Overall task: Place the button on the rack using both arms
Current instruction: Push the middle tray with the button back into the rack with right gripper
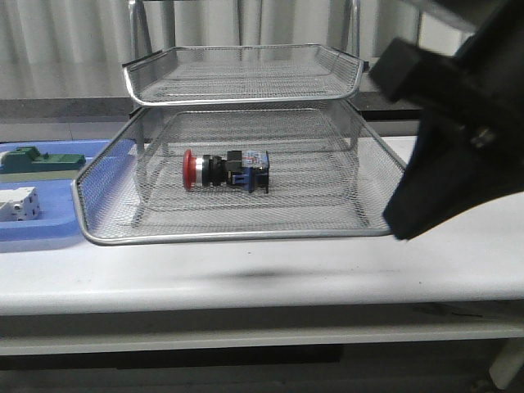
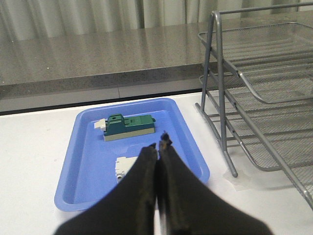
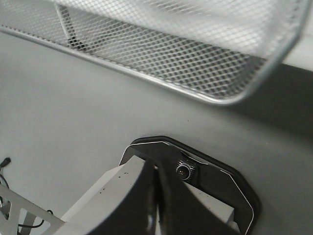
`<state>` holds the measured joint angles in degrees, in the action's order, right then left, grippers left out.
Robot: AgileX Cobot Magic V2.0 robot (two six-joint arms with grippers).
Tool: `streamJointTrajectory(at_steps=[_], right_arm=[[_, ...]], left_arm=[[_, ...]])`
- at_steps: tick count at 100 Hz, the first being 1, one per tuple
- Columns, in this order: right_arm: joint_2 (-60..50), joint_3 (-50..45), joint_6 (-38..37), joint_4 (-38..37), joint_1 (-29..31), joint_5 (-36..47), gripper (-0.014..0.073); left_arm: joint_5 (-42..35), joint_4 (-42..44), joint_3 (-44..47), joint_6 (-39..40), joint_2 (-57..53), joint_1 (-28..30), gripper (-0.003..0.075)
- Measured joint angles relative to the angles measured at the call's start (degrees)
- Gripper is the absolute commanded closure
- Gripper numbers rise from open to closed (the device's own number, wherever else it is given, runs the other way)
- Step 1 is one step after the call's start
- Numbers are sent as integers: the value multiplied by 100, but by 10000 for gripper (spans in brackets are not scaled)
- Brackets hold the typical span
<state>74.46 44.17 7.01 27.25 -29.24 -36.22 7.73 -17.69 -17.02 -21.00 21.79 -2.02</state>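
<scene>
Button (image 1: 225,170) lies in rack (image 1: 237,233) pulled-out tray; both arms' jaws clenched, empty.

Bulky black arm (image 1: 458,123), tapered jaws

The right wrist view shows a silver wire-mesh tray of the rack (image 3: 186,63), its chrome rim curving across the frame above the grey floor (image 3: 73,112). The right tool (image 3: 155,196) has its dark fingers pressed together, with nothing between them.
</scene>
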Motion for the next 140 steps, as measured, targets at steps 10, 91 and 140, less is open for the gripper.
streamJointTrajectory(at_steps=[10, 91, 140], right_arm=[[420, 0, 3, 144, -409, 405, 660], [1712, 347, 13, 33, -1176, 2286, 660], [2657, 1731, 13, -616, -518, 2290, 660]], left_arm=[[0, 0, 0, 0, 0, 0, 741], [0, 0, 0, 4, 0, 0, 741], [0, 0, 0, 4, 0, 0, 741]])
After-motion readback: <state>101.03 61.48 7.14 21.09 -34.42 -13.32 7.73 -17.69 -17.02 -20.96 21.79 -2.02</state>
